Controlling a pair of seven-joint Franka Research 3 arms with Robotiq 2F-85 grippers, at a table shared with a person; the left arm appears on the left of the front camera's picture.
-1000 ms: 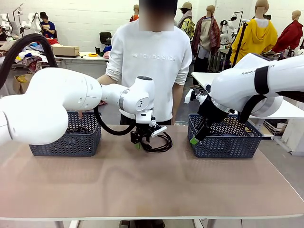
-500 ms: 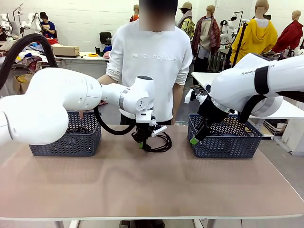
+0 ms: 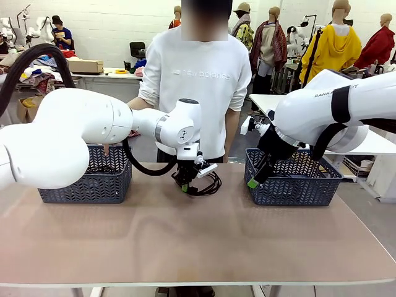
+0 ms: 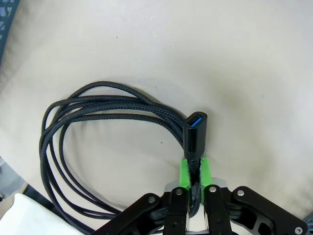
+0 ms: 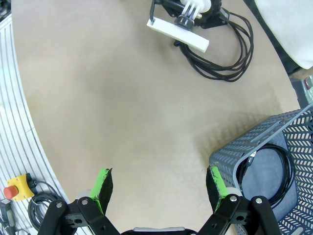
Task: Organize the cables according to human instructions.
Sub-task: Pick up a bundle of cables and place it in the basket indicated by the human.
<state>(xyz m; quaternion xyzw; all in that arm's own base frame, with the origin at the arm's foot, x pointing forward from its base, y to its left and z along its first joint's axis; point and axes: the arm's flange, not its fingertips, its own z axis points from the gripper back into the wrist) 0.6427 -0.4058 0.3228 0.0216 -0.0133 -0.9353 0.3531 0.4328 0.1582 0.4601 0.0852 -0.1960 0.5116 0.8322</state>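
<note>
The left claw (image 4: 194,172) is clenched on a coiled black cable (image 4: 105,105) just behind its plug, at the far middle of the counter (image 3: 198,241) in front of a person. The right claw (image 5: 159,188) hangs released over the counter beside the right basket (image 5: 266,142), where another cable (image 5: 276,169) lies.

We see wide bare tabletop (image 3: 198,241) in the near half; two mesh baskets (image 3: 86,179) (image 3: 294,179) block the far corners, a person (image 3: 198,93) stands between them.
</note>
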